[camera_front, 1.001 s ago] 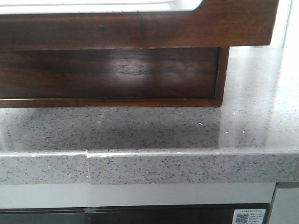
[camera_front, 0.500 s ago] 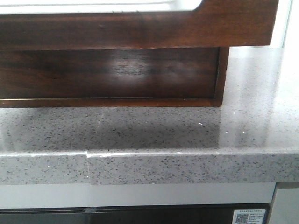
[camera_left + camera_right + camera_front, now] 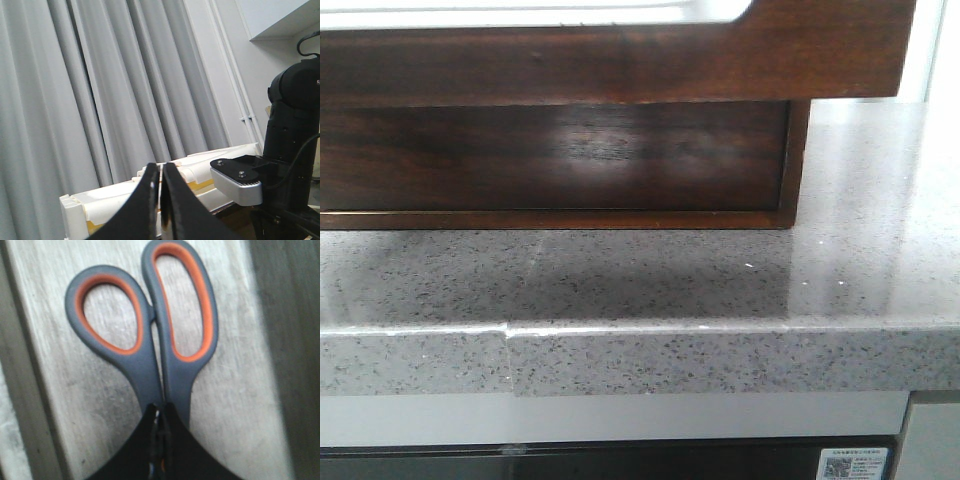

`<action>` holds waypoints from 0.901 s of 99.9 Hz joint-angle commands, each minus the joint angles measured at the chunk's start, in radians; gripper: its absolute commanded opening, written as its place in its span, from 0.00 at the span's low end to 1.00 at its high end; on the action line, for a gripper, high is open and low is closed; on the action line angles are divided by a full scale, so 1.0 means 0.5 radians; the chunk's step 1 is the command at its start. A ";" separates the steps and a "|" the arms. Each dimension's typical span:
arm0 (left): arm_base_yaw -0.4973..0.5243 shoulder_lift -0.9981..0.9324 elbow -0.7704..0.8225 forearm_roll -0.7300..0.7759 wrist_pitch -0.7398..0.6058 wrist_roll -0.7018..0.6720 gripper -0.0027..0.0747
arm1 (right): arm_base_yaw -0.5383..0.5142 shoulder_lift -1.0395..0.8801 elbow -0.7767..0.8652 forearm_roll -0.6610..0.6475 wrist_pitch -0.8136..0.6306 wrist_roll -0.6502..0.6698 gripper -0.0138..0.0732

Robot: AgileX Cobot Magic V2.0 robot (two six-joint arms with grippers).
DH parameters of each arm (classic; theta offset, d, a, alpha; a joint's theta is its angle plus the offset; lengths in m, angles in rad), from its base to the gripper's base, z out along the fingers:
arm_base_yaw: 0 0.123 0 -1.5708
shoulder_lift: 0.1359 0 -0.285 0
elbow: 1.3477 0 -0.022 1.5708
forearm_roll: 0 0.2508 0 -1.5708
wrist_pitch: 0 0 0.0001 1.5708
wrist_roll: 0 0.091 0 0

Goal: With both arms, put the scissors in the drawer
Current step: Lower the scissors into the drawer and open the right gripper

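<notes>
Over the pale inside of the drawer [image 3: 240, 405], the right hand [image 3: 160, 440] is gripping the scissors [image 3: 150, 335] near the pivot, loops outward. The left hand [image 3: 161, 192] is pinched nearly closed, holding nothing. Letting go while tilted is risking the scissors catching the drawer wall.

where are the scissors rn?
Only the right wrist view shows them: the scissors are clamped at the blade end in the right gripper, handles pointing away, over a pale wood-grain surface with darker bands on either side. They're absent from the front view.
</notes>
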 commanded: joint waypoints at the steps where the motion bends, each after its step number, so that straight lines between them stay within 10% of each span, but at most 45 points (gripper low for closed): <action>1: -0.010 0.026 -0.063 -0.028 -0.122 -0.019 0.01 | 0.002 -0.078 -0.113 -0.062 -0.057 0.010 0.09; 90: -0.010 0.026 -0.063 -0.028 -0.106 -0.019 0.01 | 0.002 -0.696 -0.410 0.230 -0.054 0.099 0.10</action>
